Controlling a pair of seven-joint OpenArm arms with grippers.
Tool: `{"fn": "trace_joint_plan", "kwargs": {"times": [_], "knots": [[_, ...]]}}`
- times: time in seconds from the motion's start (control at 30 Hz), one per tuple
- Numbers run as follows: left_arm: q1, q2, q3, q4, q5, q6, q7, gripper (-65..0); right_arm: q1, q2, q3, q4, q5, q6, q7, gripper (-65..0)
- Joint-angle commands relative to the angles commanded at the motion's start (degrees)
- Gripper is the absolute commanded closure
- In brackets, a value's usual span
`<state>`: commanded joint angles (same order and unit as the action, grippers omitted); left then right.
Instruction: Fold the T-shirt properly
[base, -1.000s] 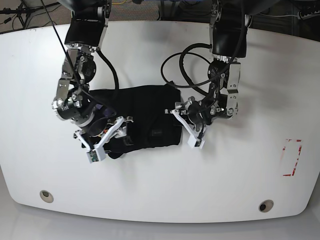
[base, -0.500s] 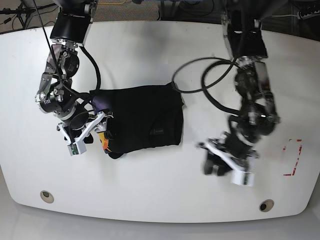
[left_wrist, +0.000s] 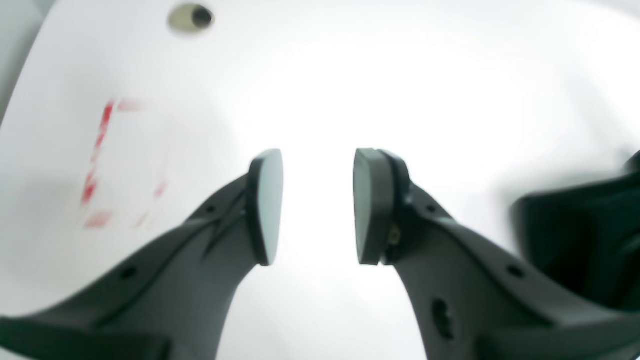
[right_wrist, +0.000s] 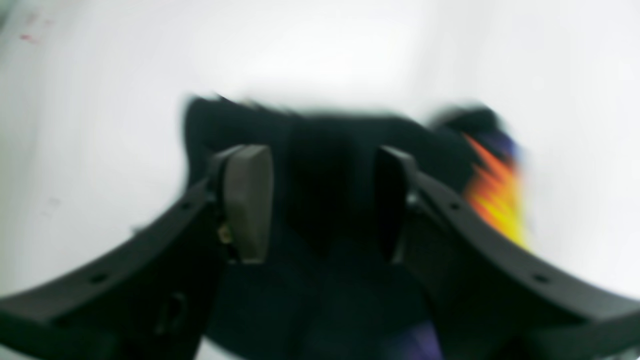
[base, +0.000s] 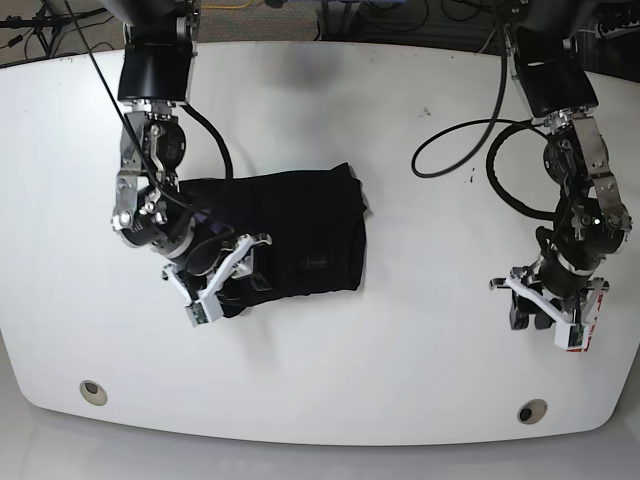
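Although the white table (base: 320, 380) lay broad under both arms, the T-shirt (base: 300, 235) sat as a folded black bundle left of centre in the base view. The right gripper (base: 222, 278) hovered over its near left edge, jaws parted, nothing held. One careless dip there could snag the top layer and drag the fold apart! The left gripper (base: 548, 318) stood well apart by the red tape mark (left_wrist: 107, 165), jaws released, empty.

T-shirt (right_wrist: 340, 200) print motion-blurred in right wrist view; red marking (left_wrist: 107, 165) smeared.
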<state>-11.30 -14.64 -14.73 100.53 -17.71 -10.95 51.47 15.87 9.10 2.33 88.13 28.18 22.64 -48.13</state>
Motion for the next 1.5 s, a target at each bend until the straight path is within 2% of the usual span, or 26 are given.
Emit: {"fn": "trace_joint_plan", "kwargs": {"times": [0.2, 0.37, 0.5, 0.63, 0.73, 0.87, 1.0, 1.13, 1.33, 1.43, 1.5], "knots": [[5.36, 0.0, -3.08, 2.02, -0.09, 0.0, 0.0, -21.8, 2.9, 0.18, -4.84, -12.04, 0.0, 0.0, 10.29, -18.2], [8.09, 0.0, -3.08, 3.69, -0.18, 0.0, 0.0, -21.8, 6.07, 0.79, -9.05, -24.79, -1.67, 0.0, 19.08, -17.4], [8.88, 0.18, -2.9, 4.48, -0.26, -0.09, 0.0, -21.8, 7.38, 0.7, -9.23, -29.1, -4.57, 0.0, 22.33, -17.4], [8.62, 0.44, -2.73, 4.4, -0.35, -0.09, 0.09, -21.8, 8.26, 0.88, -9.14, -26.81, -5.01, 0.0, 20.84, -17.4], [8.35, 1.85, -0.53, 4.22, -0.35, -0.09, 0.09, -22.1, 8.44, 1.14, -8.44, -20.75, -5.01, -0.09, 16.0, -17.4], [6.15, 2.55, 5.27, 4.31, -0.35, -0.09, 0.09, -22.1, 8.18, 1.93, -2.64, -12.4, -5.01, -0.09, 9.14, -17.6], [4.13, 5.27, 12.31, 3.43, -0.09, -0.09, 0.09, -22.2, 8.09, 2.37, 1.85, -8.09, -5.1, 0.0, 4.22, -17.6], [2.9, 8.97, 16.97, 1.85, -0.35, -0.09, 0.09, -22.2, 7.82, 4.66, 4.57, -7.65, -5.01, 0.0, 2.81, -17.6], [2.37, 14.59, 24.35, -1.49, -0.09, -0.09, 0.0, -22.2, 6.24, 6.77, 4.75, -8.35, -5.01, 0.26, 3.08, -17.6], [2.37, 16.09, 27.25, -3.87, -0.26, -0.09, 0.0, -22.2, 6.24, 6.42, 4.75, -10.46, -5.71, 2.46, 3.43, -17.6], [2.37, 16.97, 29.01, -5.54, -0.26, -0.09, 0.0, -22.2, 6.24, 6.33, 4.66, -13.36, -6.07, 4.04, 5.45, -17.4]]}}
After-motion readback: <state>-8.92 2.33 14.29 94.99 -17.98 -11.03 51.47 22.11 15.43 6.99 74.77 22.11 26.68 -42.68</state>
